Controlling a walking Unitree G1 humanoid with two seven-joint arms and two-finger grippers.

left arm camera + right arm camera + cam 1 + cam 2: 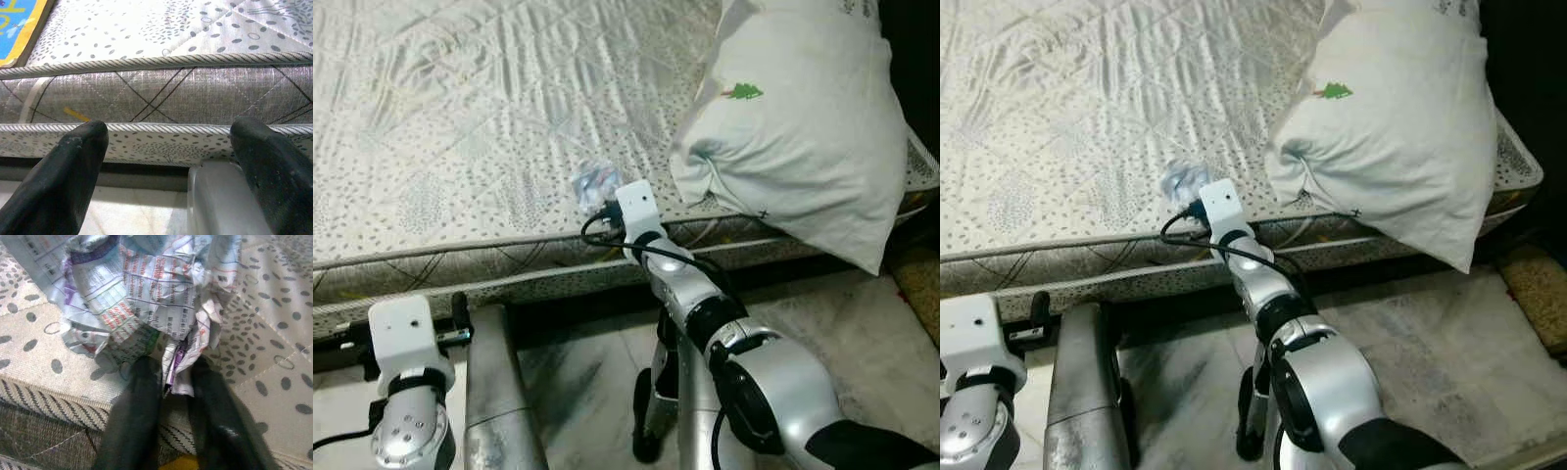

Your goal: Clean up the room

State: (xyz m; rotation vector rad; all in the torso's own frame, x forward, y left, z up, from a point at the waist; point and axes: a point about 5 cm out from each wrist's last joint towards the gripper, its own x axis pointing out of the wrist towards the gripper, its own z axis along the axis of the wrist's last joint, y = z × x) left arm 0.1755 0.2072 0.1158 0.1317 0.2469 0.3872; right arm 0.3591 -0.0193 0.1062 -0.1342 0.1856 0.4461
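A crumpled printed wrapper [595,182] lies on the mattress [460,127] near its front edge, just left of the white pillow [798,127]. My right arm reaches up to it; in the right wrist view my right gripper [173,382] is shut on a corner of the crumpled wrapper [146,289], with both black fingers [134,416] pinching its lower fold. My left gripper [171,147] hangs low in front of the mattress side [156,93], open, with nothing between its fingers.
The pillow overhangs the mattress corner at the right. A blue and yellow printed object [17,24] lies on the bed. Marble floor [842,323] stretches below the bed. My silver legs [499,392] stand close to the bed's edge.
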